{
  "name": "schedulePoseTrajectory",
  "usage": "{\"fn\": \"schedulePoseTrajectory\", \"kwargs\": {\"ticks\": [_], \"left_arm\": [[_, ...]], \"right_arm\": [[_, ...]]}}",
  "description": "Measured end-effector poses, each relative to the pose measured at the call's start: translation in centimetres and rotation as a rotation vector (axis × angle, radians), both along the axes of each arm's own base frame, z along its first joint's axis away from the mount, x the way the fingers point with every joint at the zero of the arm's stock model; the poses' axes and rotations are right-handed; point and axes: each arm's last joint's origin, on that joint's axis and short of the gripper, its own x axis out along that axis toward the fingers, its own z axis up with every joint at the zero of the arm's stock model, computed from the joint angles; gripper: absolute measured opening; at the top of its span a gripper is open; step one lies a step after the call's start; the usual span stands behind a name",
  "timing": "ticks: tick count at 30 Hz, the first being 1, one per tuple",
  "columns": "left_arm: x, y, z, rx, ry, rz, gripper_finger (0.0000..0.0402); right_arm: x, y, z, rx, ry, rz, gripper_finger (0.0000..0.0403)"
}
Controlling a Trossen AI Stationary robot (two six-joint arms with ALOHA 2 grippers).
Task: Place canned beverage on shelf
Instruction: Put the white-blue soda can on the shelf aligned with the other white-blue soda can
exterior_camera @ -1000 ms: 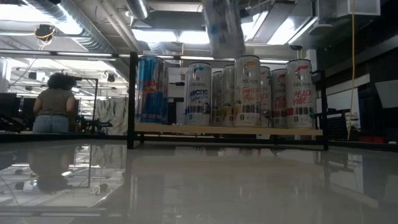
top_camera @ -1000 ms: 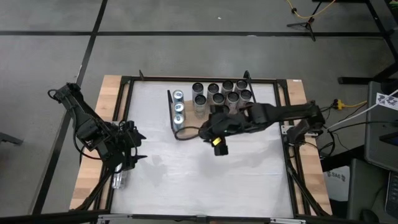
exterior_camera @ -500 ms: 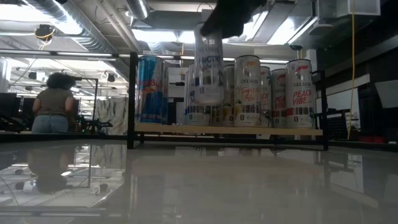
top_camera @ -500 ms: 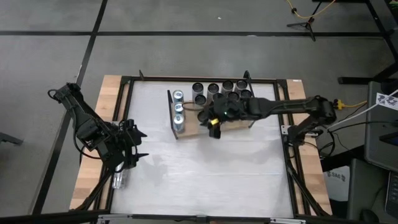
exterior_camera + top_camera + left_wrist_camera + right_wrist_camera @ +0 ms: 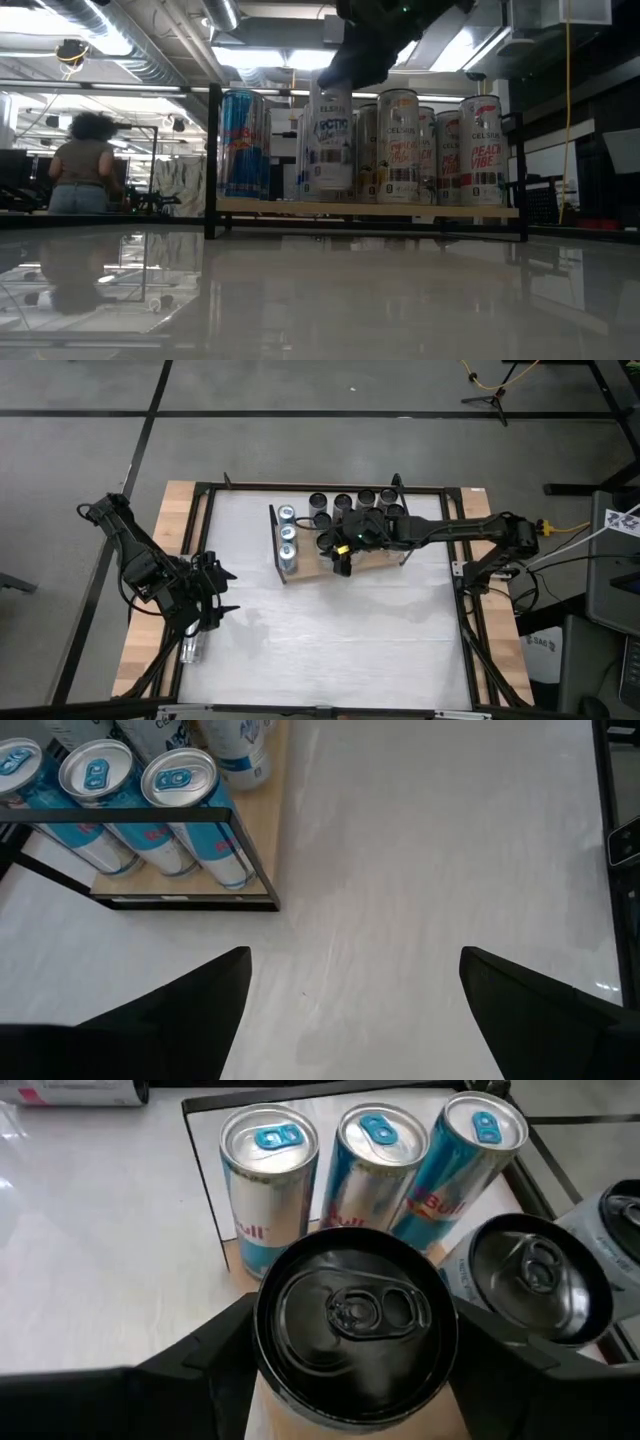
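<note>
The can [image 5: 355, 1325] is held upright from above by the right gripper [image 5: 341, 545], fingers closed around it, and is still just above the shelf [image 5: 366, 209] beside the other cans [image 5: 400, 148]. The left gripper [image 5: 350, 1010] is kept wide open and empty, well apart from the shelf.

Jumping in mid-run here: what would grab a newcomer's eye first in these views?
The right pincer grips a black-topped can from above, on or just above the shelf near the table's far edge. Around it stand more black-topped cans and three blue-and-silver cans at the shelf's left end. The left pincer waits open by the table's left edge.
</note>
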Motion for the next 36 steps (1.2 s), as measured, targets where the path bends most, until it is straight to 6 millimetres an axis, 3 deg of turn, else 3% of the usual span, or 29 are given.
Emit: {"fn": "schedulePoseTrajectory", "kwargs": {"ticks": [11, 36], "left_arm": [[0.0, 0.0, 0.0, -0.004, -0.004, 0.000, 0.0350], [0.1, -0.1, 0.1, -0.012, -0.010, -0.001, 0.0350]], "right_arm": [[-0.2, -0.4, -1.8, -0.017, 0.011, -0.038, 0.0255], [-0.3, -0.5, -2.1, -0.016, 0.027, -0.044, 0.0293]]}}
